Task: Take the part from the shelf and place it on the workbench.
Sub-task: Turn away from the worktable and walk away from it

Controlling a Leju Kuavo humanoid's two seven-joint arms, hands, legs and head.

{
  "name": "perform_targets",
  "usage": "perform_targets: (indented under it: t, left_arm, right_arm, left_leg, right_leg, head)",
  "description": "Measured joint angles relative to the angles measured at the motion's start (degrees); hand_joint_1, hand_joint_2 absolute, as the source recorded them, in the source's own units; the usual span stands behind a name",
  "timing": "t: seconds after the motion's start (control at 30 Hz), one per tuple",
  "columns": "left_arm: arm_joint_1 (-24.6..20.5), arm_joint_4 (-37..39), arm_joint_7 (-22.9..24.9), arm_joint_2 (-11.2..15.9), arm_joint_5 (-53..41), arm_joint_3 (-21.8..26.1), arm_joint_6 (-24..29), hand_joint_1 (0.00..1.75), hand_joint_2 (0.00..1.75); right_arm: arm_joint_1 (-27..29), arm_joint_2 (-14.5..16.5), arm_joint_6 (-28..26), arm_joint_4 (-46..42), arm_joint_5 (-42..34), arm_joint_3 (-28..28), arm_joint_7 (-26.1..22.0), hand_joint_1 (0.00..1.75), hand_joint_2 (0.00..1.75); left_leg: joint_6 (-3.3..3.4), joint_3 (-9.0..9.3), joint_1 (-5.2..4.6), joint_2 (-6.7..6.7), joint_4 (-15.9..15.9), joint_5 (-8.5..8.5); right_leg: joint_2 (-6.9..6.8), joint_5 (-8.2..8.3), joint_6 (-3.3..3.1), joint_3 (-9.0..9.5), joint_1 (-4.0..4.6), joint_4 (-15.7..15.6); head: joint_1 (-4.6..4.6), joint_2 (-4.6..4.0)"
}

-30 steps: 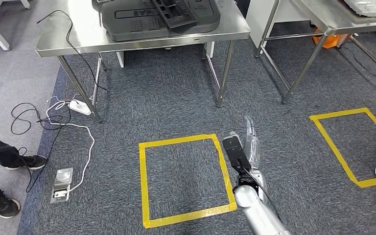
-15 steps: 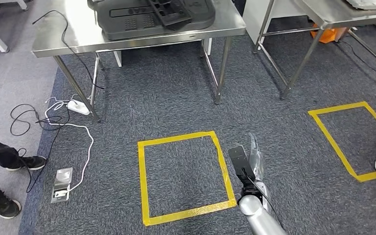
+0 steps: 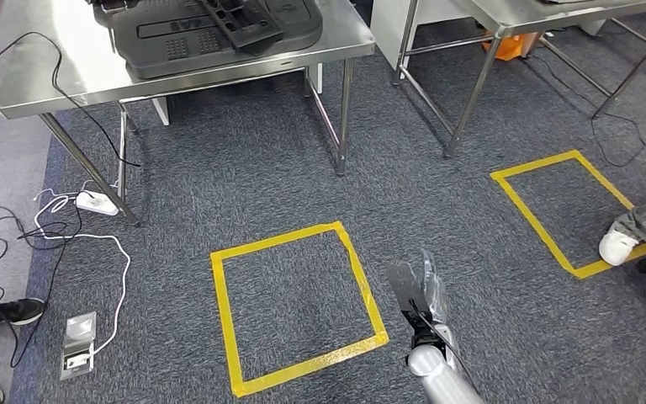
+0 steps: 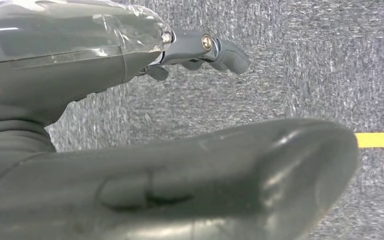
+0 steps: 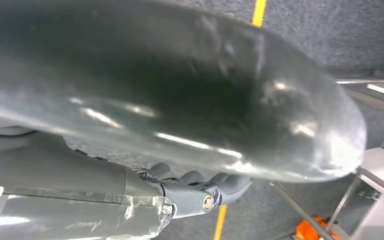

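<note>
Everything in the head view is sliding left, so the camera is turning rather than the things moving; the right hand [image 3: 425, 290] is hanging lower and closer to the frame's bottom edge. Its fingers [image 5: 200, 192] are lying loosely apart, gripping nothing. The left hand [image 4: 130, 100] is also hanging over the carpet, holding nothing. A large dark part [image 3: 210, 34] is resting on the steel workbench [image 3: 42, 80], far ahead and to the left of the right hand, its long axis running along the bench, so the left arm is probably nearer

The part [image 3: 210, 34] lies on the workbench [image 3: 67, 71], floor square [image 3: 290, 307] before it.
</note>
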Motion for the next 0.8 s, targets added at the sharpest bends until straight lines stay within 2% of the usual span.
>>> perform_targets:
  t: [0.07,0.1,0.17,0.2,0.23,0.27,0.33,0.37,0.4,0.43,0.5,0.57,0.63,0.7,0.73,0.77,0.8]
  left_arm:
    - [-0.1,0.0,0.0,-0.1,0.0,0.0,0.0,0.0,0.0]
    - [-0.1,0.0,0.1,-0.1,0.0,0.0,0.0,0.0,0.0]
    - [-0.1,0.0,0.1,-0.2,0.0,0.0,0.0,0.0,0.0]
    - [0.0,0.0,0.1,-0.2,0.0,0.0,0.0,0.0,0.0]
    - [0.0,0.0,0.1,-0.2,0.0,0.0,0.0,0.0,0.0]
    - [0.0,0.0,0.1,-0.2,0.0,0.0,0.0,0.0,0.0]
    - [-0.1,0.0,0.1,-0.2,0.0,0.0,0.0,0.0,0.0]
    - [-0.2,0.0,0.1,-0.3,0.0,0.0,0.0,0.0,0.0]
    - [-0.2,0.0,0.1,-0.3,0.0,0.0,0.0,0.0,0.0]
    - [-0.2,0.0,0.1,-0.3,0.0,0.0,0.0,0.0,0.0]
    - [-0.2,0.0,0.1,-0.3,0.0,0.0,0.0,0.0,0.0]
    - [-0.2,0.0,0.0,-0.3,0.0,0.0,0.0,0.0,0.0]
    - [-0.1,0.0,0.0,-0.4,0.0,0.0,0.0,0.0,0.0]
    - [0.0,0.0,0.0,-0.4,0.0,0.0,0.0,0.0,0.0]
    - [0.1,0.0,0.0,-0.4,0.0,0.0,0.0,0.0,0.0]
    - [0.2,0.0,0.0,-0.4,0.0,0.0,0.0,0.0,0.0]
    - [0.3,0.0,0.0,-0.4,0.0,0.0,0.0,0.0,0.0]
  right_arm:
    - [0.1,0.0,0.0,0.6,-0.2,0.0,-0.1,0.0,0.0]
    - [0.0,0.0,0.0,1.0,-0.4,0.0,-0.2,0.0,0.0]
    - [-0.1,0.0,0.0,1.7,-0.7,0.0,-0.4,0.0,0.0]
    - [0.0,0.0,0.0,2.2,-1.0,0.0,-0.5,0.0,0.0]
    - [0.0,0.0,0.0,2.7,-1.2,0.0,-0.5,0.0,0.0]
    - [0.1,0.0,0.0,3.1,-1.3,0.0,-0.5,0.0,0.0]
    - [0.1,0.0,0.0,3.6,-1.7,0.0,-0.6,0.0,0.0]
    - [0.0,0.0,0.0,3.9,-1.8,0.0,-0.6,0.0,0.0]
    - [-0.1,0.0,0.0,4.1,-2.0,0.0,-0.7,0.0,0.0]
    - [-0.1,0.0,0.0,4.4,-2.2,0.0,-0.7,0.0,0.0]
    - [-0.1,0.0,0.0,4.8,-2.5,0.0,-0.7,0.0,0.0]
    - [-0.1,0.0,0.0,5.3,-2.8,0.0,-0.8,0.0,0.0]
    - [-0.2,0.1,0.0,5.7,-3.2,0.0,-0.9,0.0,0.0]
    - [-0.2,0.2,0.0,6.4,-3.8,0.0,-1.0,0.0,0.0]
    - [-0.1,0.2,0.0,6.9,-4.0,0.0,-1.1,0.0,0.0]
    - [0.0,0.2,0.0,7.3,-4.3,0.0,-1.2,0.0,0.0]
    - [0.1,0.2,0.0,7.7,-4.5,0.0,-1.3,0.0,0.0]
  left_leg:
    - [0.64,0.1,0.19,0.89,-0.5,0.43]
    - [0.95,0.12,0.3,1.44,-0.8,0.62]
    - [1.22,0.05,0.22,2.49,-0.9,0.74]
    - [1.23,0.02,0.18,3.04,-0.9,0.73]
    - [1.23,0.01,0.16,3.56,-0.8,0.72]
    - [1.22,0.02,0.16,4.06,-0.8,0.7]
    - [1.04,0.08,0.18,4.98,-0.7,0.59]
    - [0.84,0.08,0.07,5.37,-0.6,0.5]
    - [0.6,0.08,-0.05,5.67,-0.5,0.43]
    - [0.34,0.08,-0.17,5.92,-0.4,0.42]
    - [-0.22,0.17,-0.27,6.41,-0.5,0.48]
    - [-0.9,0.0,-0.08,5.68,0.5,-0.54]
    - [-1.38,-1.91,0.09,3.98,5.6,-3.93]
    - [-1.52,-4.95,0.08,3.15,12.8,-7.32]
    - [-1.5,-5.73,0.08,3.03,14.7,-7.67]
    - [-1.41,-5.7,0.08,2.93,14.8,-7.06]
    - [-1.25,-4.63,0.1,2.7,12.7,-5.44]
  right_leg:
    - [-0.93,-1.05,0.56,-0.51,-0.03,1.2]
    - [-1.76,-2.48,0.82,-1.38,-0.04,3.3]
    - [-3.01,-6.09,1.29,-4.21,-0.12,10.0]
    - [-3.18,-7.24,1.47,-5.45,-0.19,13.0]
    - [-3.29,-7.39,1.59,-5.94,-0.24,14.4]
    - [-3.45,-6.49,1.65,-5.42,-0.29,13.8]
    - [-4.56,-2.92,1.59,-1.78,-0.34,6.8]
    - [-5.32,-1.58,1.37,-0.06,-0.18,3.1]
    - [-5.84,-0.83,1.05,1.06,-0.01,0.6]
    - [-6.06,-0.78,0.7,1.36,0.18,-0.3]
    - [-5.36,-0.64,-0.03,1.19,0.37,-0.5]
    - [-4.67,-0.24,-0.73,1.13,0.18,-0.8]
    - [-3.94,0.12,-1.32,1.03,0.02,-1.0]
    - [-3.02,0.24,-1.56,0.82,0.13,-0.9]
    - [-2.47,0.26,-1.59,0.76,0.17,-0.9]
    - [-1.86,0.27,-1.6,0.71,0.2,-0.8]
    - [-1.22,0.26,-1.57,0.69,0.2,-0.6]
  head:
    - [0.27,0.0]
    - [0.55,0.0]
    - [1.08,0.0]
    - [1.17,0.0]
    - [1.21,0.0]
    - [1.25,0.0]
    - [1.37,0.0]
    - [1.43,0.0]
    - [1.43,0.0]
    - [1.38,0.0]
    - [1.23,0.0]
    - [1.09,0.0]
    - [0.74,0.0]
    - [0.45,0.0]
    - [0.43,0.0]
    - [0.41,0.0]
    - [0.39,0.0]
